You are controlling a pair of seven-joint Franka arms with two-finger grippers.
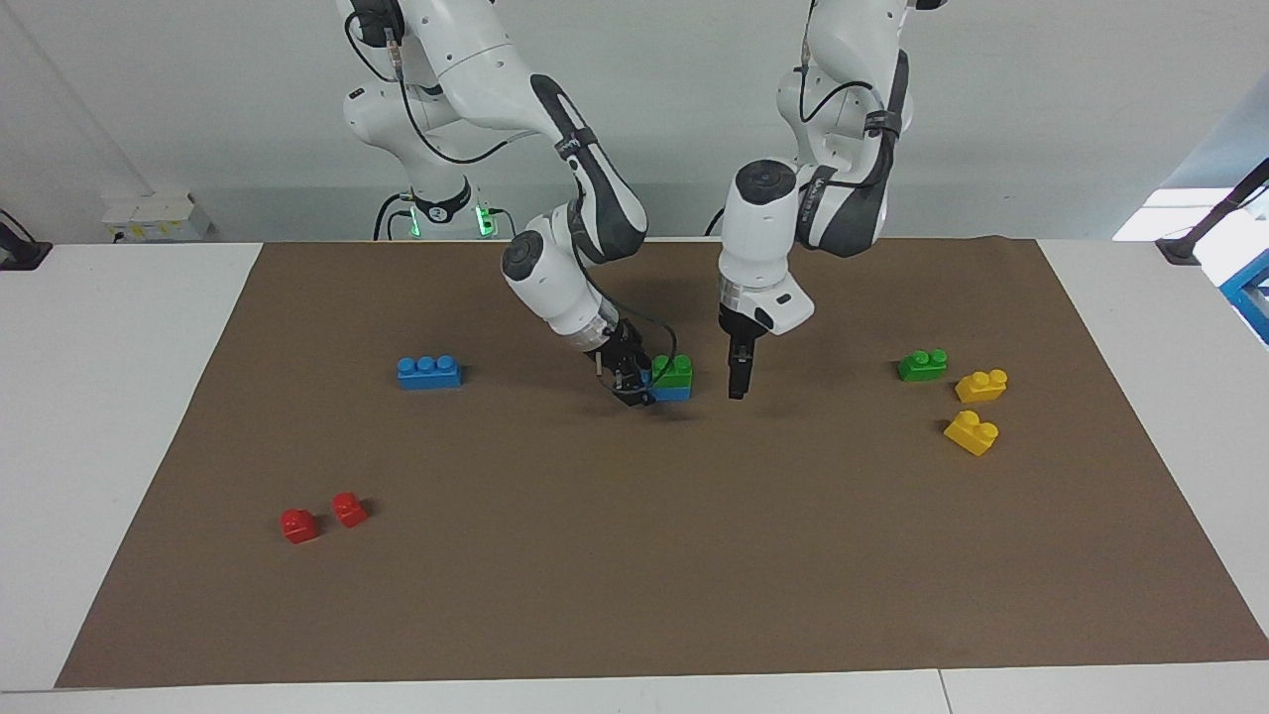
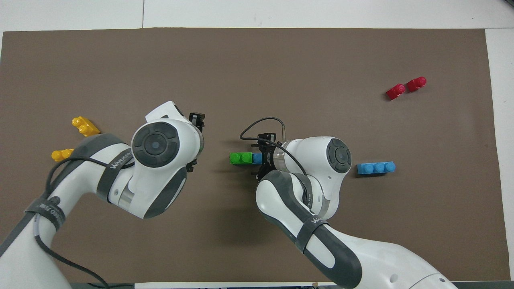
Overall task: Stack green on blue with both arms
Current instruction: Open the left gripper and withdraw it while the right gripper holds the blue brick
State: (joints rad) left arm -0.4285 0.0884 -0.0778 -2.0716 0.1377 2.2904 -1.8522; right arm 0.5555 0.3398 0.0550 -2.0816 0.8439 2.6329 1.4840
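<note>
Two bricks are standing stacked near the middle of the brown mat [image 1: 634, 555] in the facing view. The green brick [image 1: 673, 371] is sitting on the blue brick [image 1: 672, 393], and the blue brick is resting on the mat. This stack is serving as the reference point.

The right gripper [image 1: 632, 385] is reaching down slantwise to the stack's end toward the right arm. Whether it is open or gripping cannot be told. The left gripper [image 1: 736, 387] is hanging upright just beside the stack, toward the left arm's end of the table and apart from it. It is carrying nothing, and it is open.

A second blue brick [image 1: 428, 372] is lying well apart from the stack, toward the right arm's end. Two red bricks [image 1: 298, 525] are lying farther from the robots than the stack. A second green brick [image 1: 922, 365] and two yellow bricks [image 1: 980, 385] are lying well apart from the stack, toward the left arm's end.

In the overhead view, the green brick [image 2: 240, 158] is covering the stack's end toward the left arm. One stud of the blue brick [image 2: 257, 159] is showing beside it, at the right gripper [image 2: 260, 158]. The left gripper [image 2: 196, 119] is showing past its wrist, clear of the stack.
</note>
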